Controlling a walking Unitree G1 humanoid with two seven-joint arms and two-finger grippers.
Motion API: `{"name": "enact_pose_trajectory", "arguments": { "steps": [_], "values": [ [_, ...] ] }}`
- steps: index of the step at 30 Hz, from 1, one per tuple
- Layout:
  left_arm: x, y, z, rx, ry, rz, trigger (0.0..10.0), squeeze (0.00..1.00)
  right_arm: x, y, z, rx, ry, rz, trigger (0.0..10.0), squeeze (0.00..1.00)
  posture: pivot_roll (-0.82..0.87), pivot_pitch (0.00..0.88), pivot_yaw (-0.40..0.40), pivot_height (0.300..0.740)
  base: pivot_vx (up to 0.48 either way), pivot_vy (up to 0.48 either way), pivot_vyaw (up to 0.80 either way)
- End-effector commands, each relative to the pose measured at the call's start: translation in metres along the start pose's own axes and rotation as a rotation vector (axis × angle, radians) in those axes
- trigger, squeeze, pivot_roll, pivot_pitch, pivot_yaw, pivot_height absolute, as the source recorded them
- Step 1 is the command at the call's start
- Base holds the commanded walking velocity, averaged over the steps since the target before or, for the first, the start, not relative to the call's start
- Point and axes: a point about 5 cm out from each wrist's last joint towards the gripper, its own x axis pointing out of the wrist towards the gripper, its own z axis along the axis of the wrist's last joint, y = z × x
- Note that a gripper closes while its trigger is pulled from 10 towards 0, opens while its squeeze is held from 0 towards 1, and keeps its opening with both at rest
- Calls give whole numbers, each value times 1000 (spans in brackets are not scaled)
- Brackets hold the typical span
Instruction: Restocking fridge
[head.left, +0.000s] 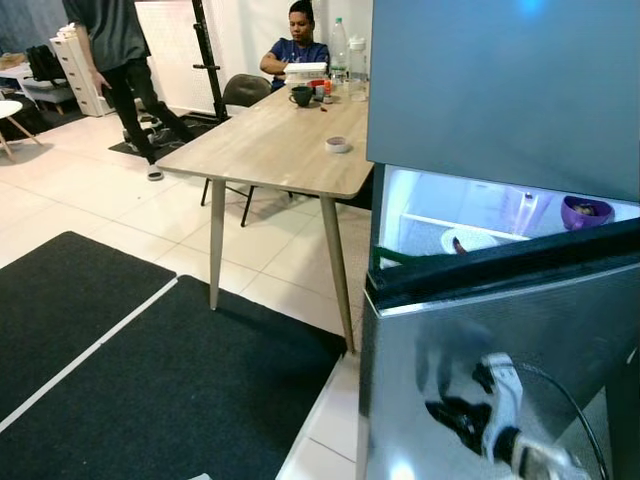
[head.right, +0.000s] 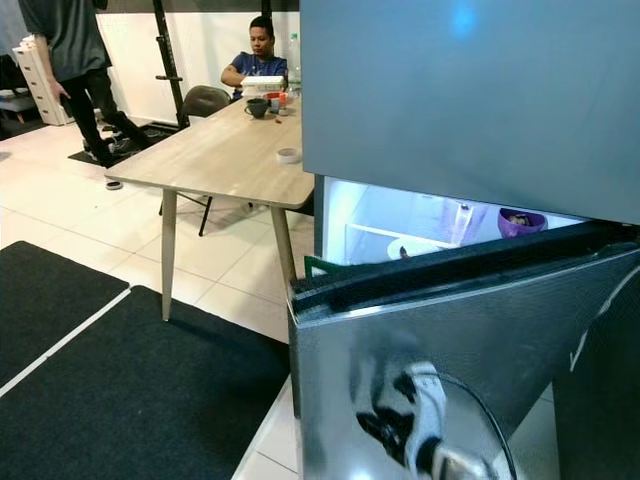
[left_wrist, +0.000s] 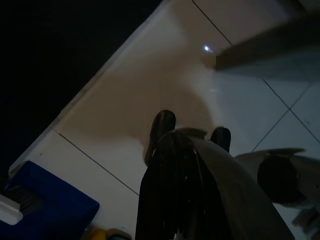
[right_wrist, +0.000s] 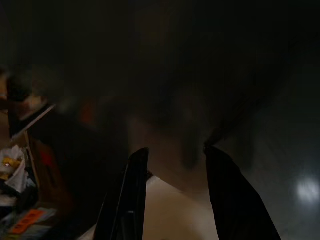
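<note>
While the fridge (head.left: 500, 90) stands close on the robot's right, its lower door (head.right: 450, 330) hangs part way open and light shines from inside; a wooden surface (head.left: 270, 145) stands just beside it, over a white tile floor (head.left: 90, 210) and black mats (head.left: 150, 390); one person (head.left: 298, 45) sits at the far end and another (head.left: 115, 50) stands; inside the fridge sit a purple bowl (head.left: 585, 212) and a white bowl (head.left: 468, 241); the left end effector (left_wrist: 192, 137) hangs over the floor, fingers closed together, holding nothing; the right end effector (right_wrist: 172, 200) is open in the dark.
</note>
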Motion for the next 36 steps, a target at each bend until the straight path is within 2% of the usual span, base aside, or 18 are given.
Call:
{"name": "enact_pose_trajectory", "arguments": {
  "steps": [1,5,6,8,10,14,17,18,21,22,26,27,28,30,31,33,34,36],
  "values": [
    [-1,3,-3,3,10,12,10000,0,25,16,37,-116,-88,58,10000,0,-96,0,5,740,0,0,0],
    [-1,3,-3,3,8,12,10000,0,33,22,48,-144,-109,68,10000,0,-96,0,5,740,0,0,0],
    [-1,3,-3,4,7,13,10000,0,42,28,63,-177,-144,59,10000,0,-87,0,4,740,0,0,0],
    [-2,5,-3,3,3,16,10000,0,58,38,121,-238,-300,-44,10000,0,-84,0,6,740,0,0,0],
    [-2,5,-3,1,-1,18,10000,0,61,43,148,-260,-384,-93,10000,0,-76,0,1,740,0,0,0],
    [-2,6,-3,0,-3,20,10000,0,59,41,148,-258,-401,-95,10000,0,-76,0,1,740,0,0,0],
    [-2,4,-5,0,0,15,10000,0,51,28,115,-230,-330,-128,10000,0,-85,0,6,740,0,0,0],
    [-2,4,-5,0,0,15,10000,0,51,28,115,-230,-330,-128,10000,0,-85,0,6,740,0,0,0],
    [-2,2,-5,2,1,7,10000,0,39,16,74,-230,-203,-150,10000,0,-87,0,11,740,0,0,0],
    [-2,2,-5,2,1,7,10000,0,39,16,74,-230,-203,-150,10000,0,-87,0,11,740,0,0,0],
    [-2,1,-4,7,0,1,10000,0,27,7,37,-229,-63,-176,10000,0,-92,0,14,740,0,0,0],
    [-1,1,-3,9,-1,-1,10000,0,19,2,17,-224,20,-220,10000,0,-95,0,16,740,0,0,0],
    [-1,1,-3,9,-1,-1,10000,0,19,2,17,-224,20,-220,10000,0,-95,0,16,740,0,0,0],
    [-1,1,-1,12,-4,-1,10000,0,0,-8,-21,-191,179,-315,10000,0,-92,0,17,740,0,0,0],
    [-1,1,-1,12,-4,-1,10000,0,0,-8,-21,-191,179,-315,10000,0,-92,0,17,740,0,0,0],
    [-1,2,1,12,-7,6,10000,0,-24,-13,-61,-123,325,-410,10000,0,-92,0,17,740,0,0,0],
    [-1,2,1,12,-7,6,10000,0,-24,-13,-61,-123,325,-410,10000,0,-92,0,17,740,0,0,0],
    [0,3,1,17,-2,18,10000,0,-44,-13,-89,-80,429,-471,10000,0,-91,0,18,740,0,0,0]
  ]
}}
